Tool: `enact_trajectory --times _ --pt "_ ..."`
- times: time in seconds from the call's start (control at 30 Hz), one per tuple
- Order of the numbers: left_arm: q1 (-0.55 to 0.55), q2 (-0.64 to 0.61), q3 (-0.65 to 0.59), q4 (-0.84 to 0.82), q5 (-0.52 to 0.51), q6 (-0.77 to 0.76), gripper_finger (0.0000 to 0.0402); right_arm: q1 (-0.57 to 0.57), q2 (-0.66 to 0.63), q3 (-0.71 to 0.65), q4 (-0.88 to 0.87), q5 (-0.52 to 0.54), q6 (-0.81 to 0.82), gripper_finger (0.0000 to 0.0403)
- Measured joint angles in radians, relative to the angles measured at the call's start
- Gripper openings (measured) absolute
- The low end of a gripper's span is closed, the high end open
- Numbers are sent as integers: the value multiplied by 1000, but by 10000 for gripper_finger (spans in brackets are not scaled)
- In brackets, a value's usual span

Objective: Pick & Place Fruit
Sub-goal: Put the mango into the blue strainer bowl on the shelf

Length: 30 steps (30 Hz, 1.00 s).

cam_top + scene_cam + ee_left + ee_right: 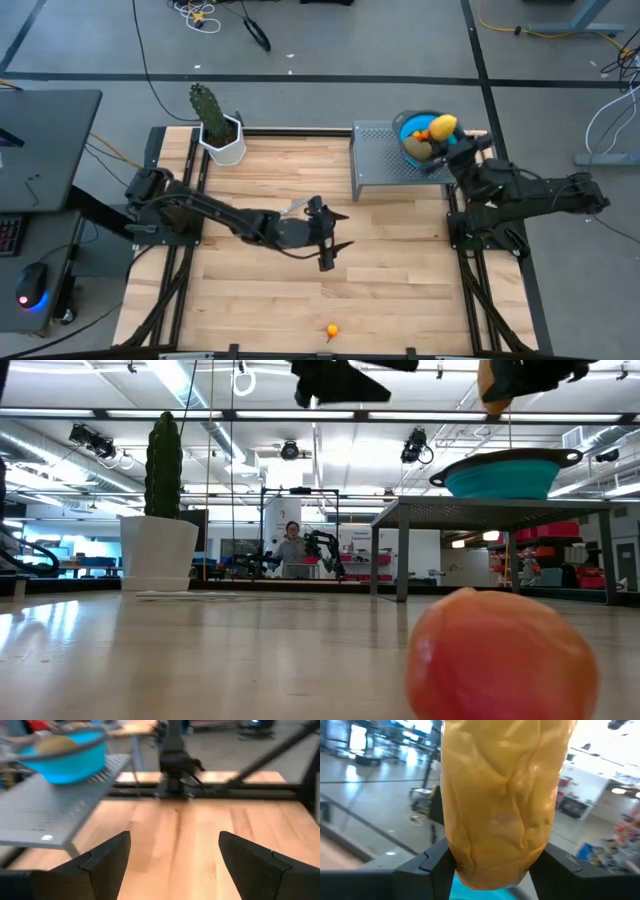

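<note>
A cactus [208,108] stands upper left; a small orange fruit [331,330] lies bottom centre. The right gripper [452,134] clamps the yellow fruit [443,125], long axis upright, above the blue bowl [407,128]. The left gripper [331,238], mid-frame, gapes empty.

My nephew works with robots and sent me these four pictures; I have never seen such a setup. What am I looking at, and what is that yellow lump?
Two dark robot arms work at a wooden table. One picture looks straight down, one looks level across the tabletop, and two come from cameras on the wrists. The right gripper holds a yellow toy fruit above a blue bowl on a grey metal stand. The left gripper hangs open and empty over the table's middle. A small orange fruit lies near the front edge; a cactus in a white pot stands at the back.
</note>
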Motion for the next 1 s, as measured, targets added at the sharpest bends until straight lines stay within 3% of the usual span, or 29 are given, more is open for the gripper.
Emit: enact_trajectory --times 0.1,0.27,0.5,0.7,1.0 --pt "22 0 0 -27 86 -27 309 -61 -15 1 -22 -16 -45 216" --pt "19 0 0 -91 91 -43 309 -195 -10 1 -149 -85 -19 218" --pt "5 0 0 -104 96 -38 309 -381 7 3 -255 -307 70 218" --pt "4 0 0 -110 96 -25 309 -525 48 115 -551 -575 281 219" --pt "4 0 0 -105 95 -29 309 -573 61 150 -681 -637 330 223"
